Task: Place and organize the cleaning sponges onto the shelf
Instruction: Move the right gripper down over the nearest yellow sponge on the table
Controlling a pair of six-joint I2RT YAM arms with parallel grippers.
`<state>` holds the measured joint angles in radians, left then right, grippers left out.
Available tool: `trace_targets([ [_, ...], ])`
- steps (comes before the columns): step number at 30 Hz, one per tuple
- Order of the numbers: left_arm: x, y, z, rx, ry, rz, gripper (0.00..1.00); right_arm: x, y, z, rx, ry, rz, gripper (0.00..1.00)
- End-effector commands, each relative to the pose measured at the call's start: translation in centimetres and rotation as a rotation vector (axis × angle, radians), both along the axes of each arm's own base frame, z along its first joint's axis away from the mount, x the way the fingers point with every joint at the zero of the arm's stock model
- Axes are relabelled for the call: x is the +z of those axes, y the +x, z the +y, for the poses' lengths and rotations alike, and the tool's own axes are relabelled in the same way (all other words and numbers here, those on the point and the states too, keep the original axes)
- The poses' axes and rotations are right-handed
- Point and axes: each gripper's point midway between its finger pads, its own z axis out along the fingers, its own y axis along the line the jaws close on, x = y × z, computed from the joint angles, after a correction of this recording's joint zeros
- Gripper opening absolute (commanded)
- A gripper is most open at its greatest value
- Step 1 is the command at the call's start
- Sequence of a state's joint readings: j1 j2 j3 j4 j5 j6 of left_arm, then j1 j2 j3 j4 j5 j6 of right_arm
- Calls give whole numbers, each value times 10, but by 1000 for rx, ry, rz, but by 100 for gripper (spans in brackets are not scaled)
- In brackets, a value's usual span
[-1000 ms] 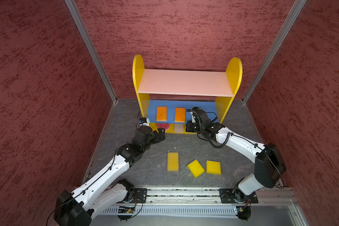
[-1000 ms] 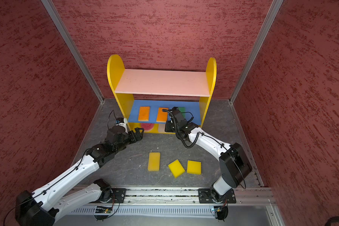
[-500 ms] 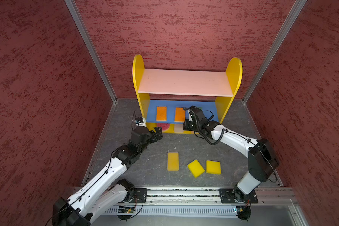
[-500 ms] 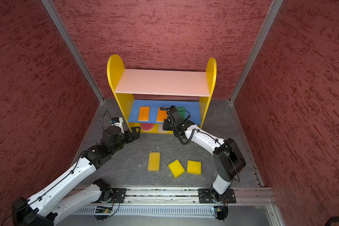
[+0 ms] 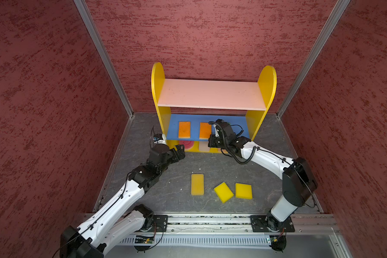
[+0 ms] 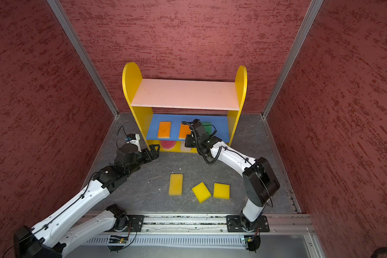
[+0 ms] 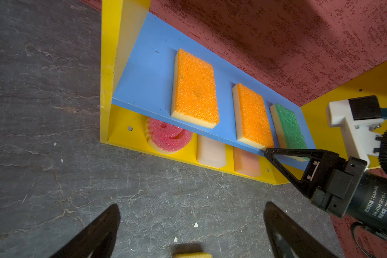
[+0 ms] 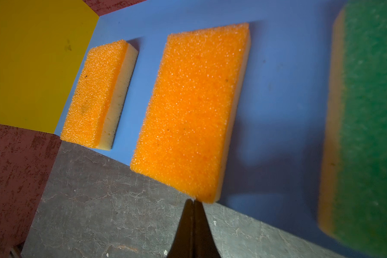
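Maroon walls (image 5: 210, 33) back the yellow-sided shelf (image 5: 267, 80) holding orange sponges (image 5: 184, 129); left gripper (image 5: 181, 152) spread, right gripper (image 8: 193, 204) pressed together

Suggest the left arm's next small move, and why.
Probably swing the left gripper, open and empty, toward the nearest yellow rectangular foam sponge: it and two more yellow sponges lie on the grey floor, off the yellow-sided wooden shelf.

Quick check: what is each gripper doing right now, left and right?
Left gripper: open, holding nothing.
Right gripper: shut, holding nothing, tips at the front corner of an orange sponge.
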<state>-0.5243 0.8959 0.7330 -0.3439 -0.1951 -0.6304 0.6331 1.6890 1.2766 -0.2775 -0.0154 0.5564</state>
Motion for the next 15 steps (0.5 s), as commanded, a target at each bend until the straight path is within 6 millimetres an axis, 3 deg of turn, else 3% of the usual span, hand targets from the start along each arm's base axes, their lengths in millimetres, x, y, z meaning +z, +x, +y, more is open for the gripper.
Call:
trace_targets([
  [1,-4,-2,2,-6,17,8,100,10,4,3,7,17,-23,0],
  [9,-5,-6,7,2,32,15,100,17,-24,-8,12,40,-4,0],
  [15,-21,-17,13,0,48,60,100,-11,-72,-10,35,-6,85,3],
])
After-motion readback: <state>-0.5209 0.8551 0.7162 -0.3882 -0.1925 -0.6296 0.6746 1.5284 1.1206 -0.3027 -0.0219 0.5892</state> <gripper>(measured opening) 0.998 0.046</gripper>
